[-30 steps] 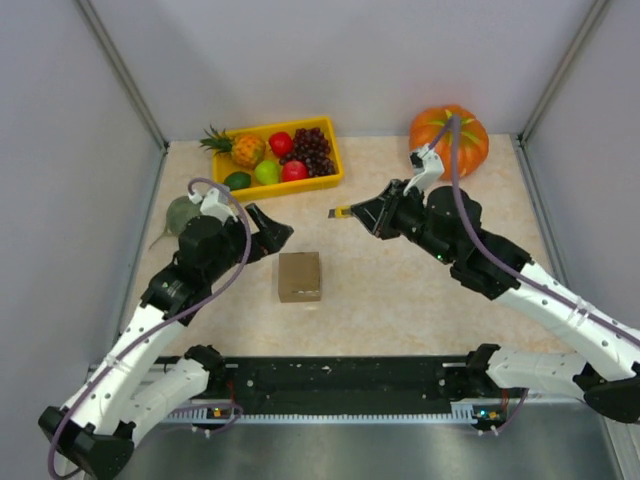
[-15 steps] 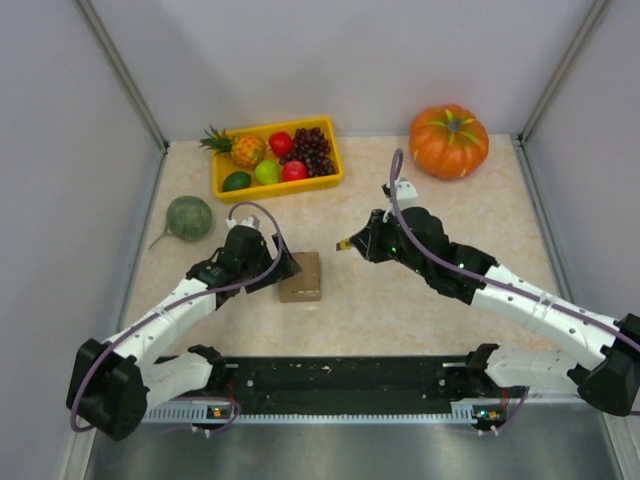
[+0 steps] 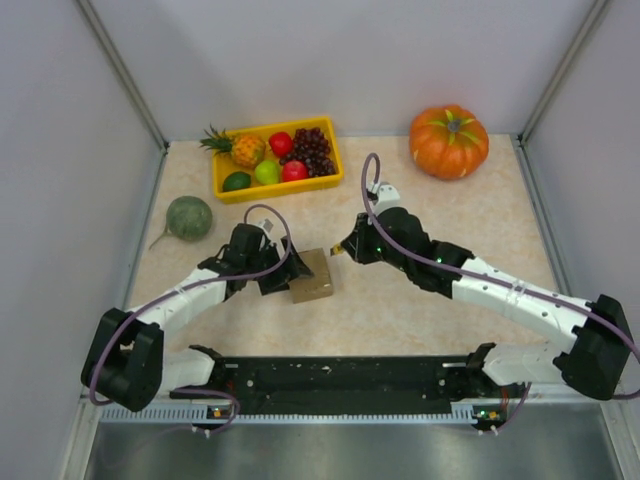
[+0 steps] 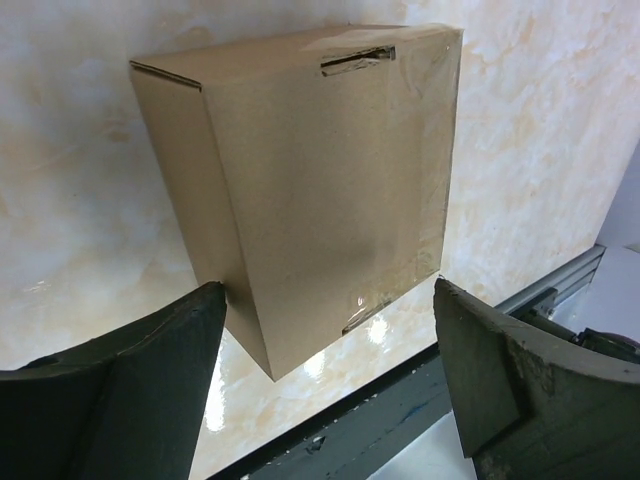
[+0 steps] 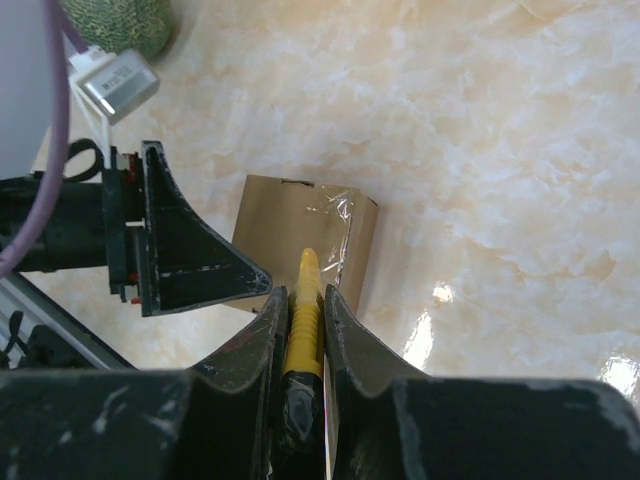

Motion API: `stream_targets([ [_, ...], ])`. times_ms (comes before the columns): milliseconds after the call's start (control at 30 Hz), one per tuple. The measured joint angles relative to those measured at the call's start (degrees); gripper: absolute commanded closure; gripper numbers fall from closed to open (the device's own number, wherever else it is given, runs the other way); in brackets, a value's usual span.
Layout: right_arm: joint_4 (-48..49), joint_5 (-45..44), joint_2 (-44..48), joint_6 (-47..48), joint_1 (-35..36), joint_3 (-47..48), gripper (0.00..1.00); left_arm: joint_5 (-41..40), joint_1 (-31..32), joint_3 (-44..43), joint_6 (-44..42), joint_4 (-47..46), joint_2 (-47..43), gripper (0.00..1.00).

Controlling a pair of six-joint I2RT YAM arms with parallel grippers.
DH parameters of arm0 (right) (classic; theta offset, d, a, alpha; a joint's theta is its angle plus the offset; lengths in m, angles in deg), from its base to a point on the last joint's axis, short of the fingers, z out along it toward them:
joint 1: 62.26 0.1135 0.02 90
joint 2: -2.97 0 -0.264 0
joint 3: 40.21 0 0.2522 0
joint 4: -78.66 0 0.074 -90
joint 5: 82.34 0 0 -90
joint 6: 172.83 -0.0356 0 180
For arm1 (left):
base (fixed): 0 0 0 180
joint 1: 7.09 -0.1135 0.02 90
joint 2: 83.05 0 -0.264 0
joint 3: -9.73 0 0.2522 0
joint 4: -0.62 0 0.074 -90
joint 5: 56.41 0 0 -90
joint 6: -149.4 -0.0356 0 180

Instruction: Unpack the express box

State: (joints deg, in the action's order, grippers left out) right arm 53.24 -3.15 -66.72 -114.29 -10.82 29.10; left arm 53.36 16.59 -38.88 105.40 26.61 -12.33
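Brown express box sits within the wide-spread left end effector; low right end effector pinches a yellow knife.

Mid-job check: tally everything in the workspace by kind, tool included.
express box: 1
yellow tray: 1
fruit in the tray: 6
pumpkin: 1
green melon: 1
yellow cutter, in the right gripper: 1
Total: 11
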Motion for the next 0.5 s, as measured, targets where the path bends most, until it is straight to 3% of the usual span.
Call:
stream_targets([
  [267, 1.0, -2.3, -4.0, 2.4, 2.5, -0.1, 1.00, -0.9, -1.9, -0.9, -1.0, -0.1, 0.7, 0.03],
  [500, 3.5, -4.1, -6.5, 3.4, 3.3, -0.1, 1.00, -1.1, -2.1, -7.7, -2.1, 2.0, 7.8, 0.09],
])
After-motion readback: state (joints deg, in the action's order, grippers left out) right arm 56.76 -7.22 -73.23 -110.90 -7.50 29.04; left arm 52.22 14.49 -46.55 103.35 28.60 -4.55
